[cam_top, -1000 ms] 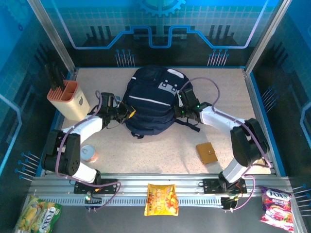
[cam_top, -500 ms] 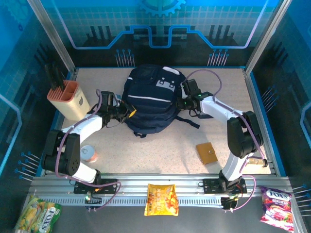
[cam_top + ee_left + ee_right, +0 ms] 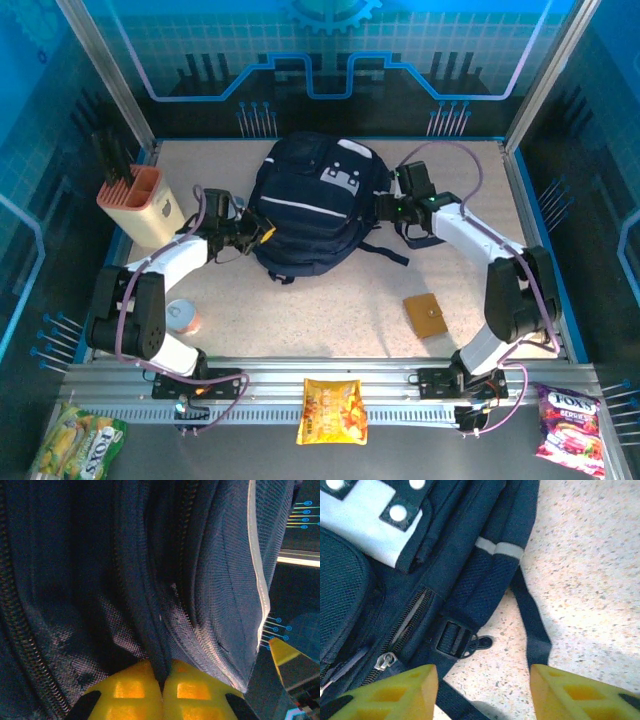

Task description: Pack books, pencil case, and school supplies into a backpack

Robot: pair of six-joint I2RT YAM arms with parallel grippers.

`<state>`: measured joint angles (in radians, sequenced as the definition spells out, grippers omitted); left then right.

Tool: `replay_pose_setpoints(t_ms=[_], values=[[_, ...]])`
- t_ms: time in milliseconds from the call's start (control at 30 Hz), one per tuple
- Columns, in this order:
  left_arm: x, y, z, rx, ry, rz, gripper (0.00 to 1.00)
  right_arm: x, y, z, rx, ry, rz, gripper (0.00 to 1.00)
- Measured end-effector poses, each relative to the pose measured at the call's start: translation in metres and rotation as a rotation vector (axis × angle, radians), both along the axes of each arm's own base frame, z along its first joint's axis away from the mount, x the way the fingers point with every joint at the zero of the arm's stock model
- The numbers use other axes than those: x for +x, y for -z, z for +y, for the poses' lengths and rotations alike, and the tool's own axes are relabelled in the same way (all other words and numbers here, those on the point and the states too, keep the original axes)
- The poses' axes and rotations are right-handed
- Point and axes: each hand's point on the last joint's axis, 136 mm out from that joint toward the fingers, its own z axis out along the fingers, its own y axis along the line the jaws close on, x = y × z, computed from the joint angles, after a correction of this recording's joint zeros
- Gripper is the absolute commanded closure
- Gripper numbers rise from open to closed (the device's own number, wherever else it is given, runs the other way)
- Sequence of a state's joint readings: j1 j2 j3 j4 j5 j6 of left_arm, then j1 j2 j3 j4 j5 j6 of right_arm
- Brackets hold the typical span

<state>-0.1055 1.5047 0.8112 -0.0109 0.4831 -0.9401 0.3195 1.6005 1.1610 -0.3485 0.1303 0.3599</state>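
backpack [image 3: 312, 205]: lies at the middle of the table's [image 3: 330, 310] far half, navy, with its grey-white patch facing up and dark straps trailing off its right side onto the bare surface.
left gripper [image 3: 162, 680]: at the backpack's left side; its yellow fingers are pressed together, pinching a fold of navy fabric that runs between two zipper lines.
right gripper [image 3: 482, 687]: just beside the backpack's right side, fingers spread wide with nothing between them; under it are a strap [image 3: 532, 615], a buckle [image 3: 452, 639] and speckled table.
brown square piece [image 3: 427, 315]: flat on the table toward the near right corner, well apart from the backpack and from both grippers.
holder [image 3: 140, 205]: peach and cream, stands at the table's left edge with black tools sticking up out of it.
yellow snack bag [image 3: 334, 410]: lies on the metal rail past the table's near edge, between the two arm bases.
pink snack bag [image 3: 570, 415]: lies off the table, beyond its near right corner.
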Motion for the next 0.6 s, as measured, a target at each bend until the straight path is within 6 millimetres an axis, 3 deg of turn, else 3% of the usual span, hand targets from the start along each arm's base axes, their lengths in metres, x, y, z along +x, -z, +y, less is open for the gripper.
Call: replay_pose_setpoints(t_ms=[167, 333, 467, 600], values=[[0.0, 0.0, 0.0, 0.001, 0.0, 0.002, 1.0, -0.009, -0.014, 0.007, 0.07, -0.015, -0.034, 0.39], [0.0, 0.0, 0.0, 0.001, 0.0, 0.002, 1.0, -0.013, -0.016, 0.042, 0.173, -0.106, -0.042, 0.38], [-0.001, 0.0, 0.0, 0.001, 0.0, 0.003, 1.0, -0.012, -0.006, 0.067, 0.214, -0.168, -0.018, 0.38], [-0.001, 0.001, 0.0, 0.006, 0.005, 0.003, 1.0, -0.009, 0.01, 0.069, 0.188, -0.205, 0.0, 0.4]])
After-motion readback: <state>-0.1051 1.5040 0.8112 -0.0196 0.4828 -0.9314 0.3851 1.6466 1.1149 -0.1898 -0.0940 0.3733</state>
